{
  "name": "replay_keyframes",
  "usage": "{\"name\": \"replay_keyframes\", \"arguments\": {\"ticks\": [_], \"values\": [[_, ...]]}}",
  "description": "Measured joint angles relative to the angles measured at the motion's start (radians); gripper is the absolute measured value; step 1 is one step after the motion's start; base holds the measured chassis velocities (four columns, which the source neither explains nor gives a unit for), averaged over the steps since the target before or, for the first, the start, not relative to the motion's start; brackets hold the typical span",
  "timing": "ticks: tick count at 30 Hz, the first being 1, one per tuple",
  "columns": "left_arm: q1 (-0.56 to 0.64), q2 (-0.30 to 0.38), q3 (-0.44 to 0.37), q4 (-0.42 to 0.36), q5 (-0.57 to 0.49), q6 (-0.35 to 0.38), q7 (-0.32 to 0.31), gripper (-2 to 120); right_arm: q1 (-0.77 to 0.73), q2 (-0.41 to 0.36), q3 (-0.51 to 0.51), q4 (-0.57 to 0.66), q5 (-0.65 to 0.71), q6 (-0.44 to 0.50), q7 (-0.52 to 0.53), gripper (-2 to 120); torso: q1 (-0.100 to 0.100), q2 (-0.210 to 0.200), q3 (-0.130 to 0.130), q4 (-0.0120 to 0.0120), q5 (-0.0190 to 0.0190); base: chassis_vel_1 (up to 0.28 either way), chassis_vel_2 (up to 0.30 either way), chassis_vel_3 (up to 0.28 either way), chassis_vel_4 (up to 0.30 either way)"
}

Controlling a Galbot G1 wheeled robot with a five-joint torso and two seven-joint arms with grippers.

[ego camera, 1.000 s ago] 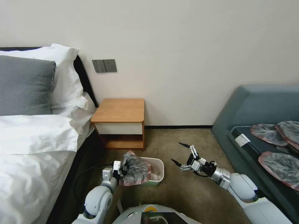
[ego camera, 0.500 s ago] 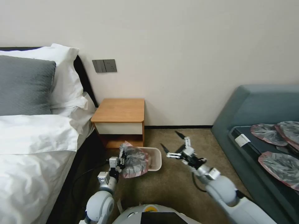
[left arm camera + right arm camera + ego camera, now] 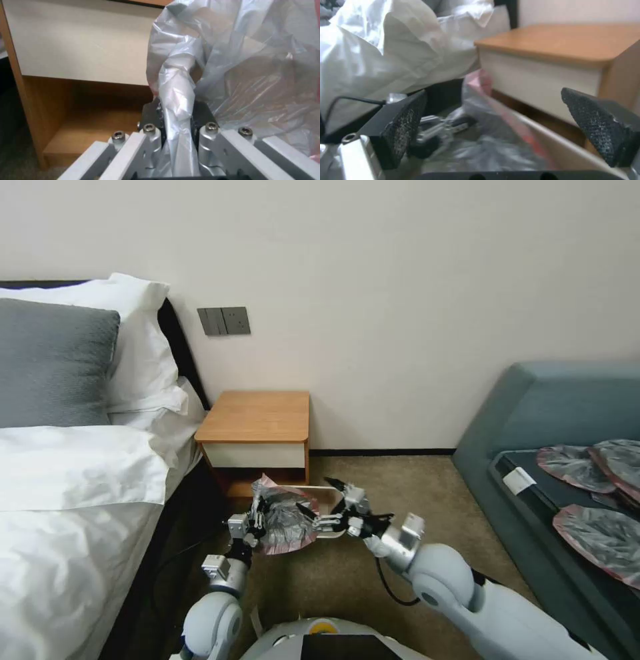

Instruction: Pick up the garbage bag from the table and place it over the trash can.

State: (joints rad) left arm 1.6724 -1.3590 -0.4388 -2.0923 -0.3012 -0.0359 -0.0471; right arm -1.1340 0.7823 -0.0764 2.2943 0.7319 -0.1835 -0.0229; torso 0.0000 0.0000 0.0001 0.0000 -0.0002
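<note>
Carpeted floor (image 3: 400,493): brown, carrying the nightstand (image 3: 257,417), orange-brown top bare, and the cream trash can (image 3: 327,497) standing just before it.

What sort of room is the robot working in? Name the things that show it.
Probably a hotel bedroom. A made bed with white sheets and stacked pillows stands beside a small wooden nightstand, with a grey-blue couch opposite and carpet underfoot.

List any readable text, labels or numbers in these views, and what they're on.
None can be read.
Wall switch panel: no legible markings.
White tag on the sofa: blank or too small to tell.
Garbage bag, trash can, table: no print visible.
</note>
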Motion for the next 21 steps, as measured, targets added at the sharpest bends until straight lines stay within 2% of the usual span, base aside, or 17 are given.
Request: {"name": "replay_keyframes", "arguments": {"ticks": [5, 9, 21], "values": [[0.001, -0.006, -0.004, -0.004, 0.001, -0.009, 0.006, 8, 0.053, 0.042, -0.078, -0.038, 0.099, -0.079, 0.076, 100, 0.0, 0.0, 0.0, 0.0, 0.0002, 0.0, 0.0, 0.0, 0.0], [0.002, -0.007, -0.005, -0.006, 0.001, -0.011, 0.008, 8, 0.045, 0.057, -0.09, -0.062, 0.112, -0.129, 0.122, 100, 0.0, 0.0, 0.0, -0.0003, 0.0001, 0.0, 0.0, 0.0, 0.0], [0.01, -0.009, 0.005, -0.016, 0.004, -0.011, 0.017, 8, 0.06, 0.076, -0.083, -0.142, 0.053, -0.133, 0.12, 100, 0.0, 0.0, 0.0, -0.0002, 0.0002, 0.0, 0.0, 0.0, 0.0]]}}
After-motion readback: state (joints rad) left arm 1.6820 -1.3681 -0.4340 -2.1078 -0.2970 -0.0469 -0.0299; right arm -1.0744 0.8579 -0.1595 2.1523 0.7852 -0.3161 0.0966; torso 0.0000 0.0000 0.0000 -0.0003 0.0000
